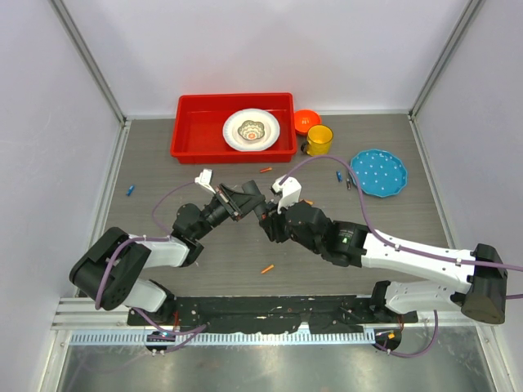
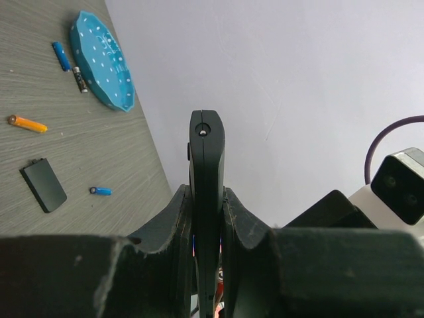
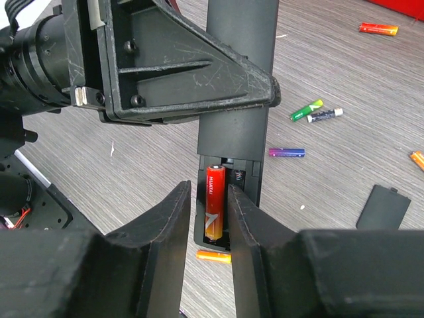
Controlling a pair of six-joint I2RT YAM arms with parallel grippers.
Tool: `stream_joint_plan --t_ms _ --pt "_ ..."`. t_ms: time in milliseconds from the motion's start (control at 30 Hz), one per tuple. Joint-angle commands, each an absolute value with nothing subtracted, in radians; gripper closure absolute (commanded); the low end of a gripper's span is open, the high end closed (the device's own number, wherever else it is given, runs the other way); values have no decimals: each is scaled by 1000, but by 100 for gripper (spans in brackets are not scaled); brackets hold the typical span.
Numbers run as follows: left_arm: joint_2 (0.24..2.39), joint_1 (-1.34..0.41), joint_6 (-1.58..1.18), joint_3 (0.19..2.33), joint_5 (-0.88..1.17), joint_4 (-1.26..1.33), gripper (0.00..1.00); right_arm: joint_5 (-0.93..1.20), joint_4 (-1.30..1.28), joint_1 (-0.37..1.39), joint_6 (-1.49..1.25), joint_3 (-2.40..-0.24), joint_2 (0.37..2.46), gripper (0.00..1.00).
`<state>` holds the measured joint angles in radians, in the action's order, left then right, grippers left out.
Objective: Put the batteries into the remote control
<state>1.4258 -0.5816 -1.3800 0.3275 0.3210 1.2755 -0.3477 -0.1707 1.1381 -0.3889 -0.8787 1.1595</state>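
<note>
Right wrist: one red battery is seated, the bay at its 3 o'clock unfilled. The remote control is clamped by the left gripper; the right gripper is slightly parted, empty.

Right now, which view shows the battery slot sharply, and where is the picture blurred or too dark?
Right wrist: the red battery in the remote control's slot is sharp, label visible; the right tool's fingers are soft. Left wrist: the left tool is a dark, blurred foreground mass. Top external: even light, but loose batteries are specks.
</note>
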Motion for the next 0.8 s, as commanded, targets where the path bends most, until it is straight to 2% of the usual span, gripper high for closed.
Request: stream_joint_plan --t_ms 0,433,767 --pt "1402 -584 -1373 351 314 1546 100 -382 -175 1144 -397 -933 1146 64" --pt "1407 -584 -1373 348 318 1546 100 -400 -190 1144 -397 -954 1141 56" --pt "1408 -586 -1371 347 318 1546 100 -400 -199 1144 -397 -960 1132 54"
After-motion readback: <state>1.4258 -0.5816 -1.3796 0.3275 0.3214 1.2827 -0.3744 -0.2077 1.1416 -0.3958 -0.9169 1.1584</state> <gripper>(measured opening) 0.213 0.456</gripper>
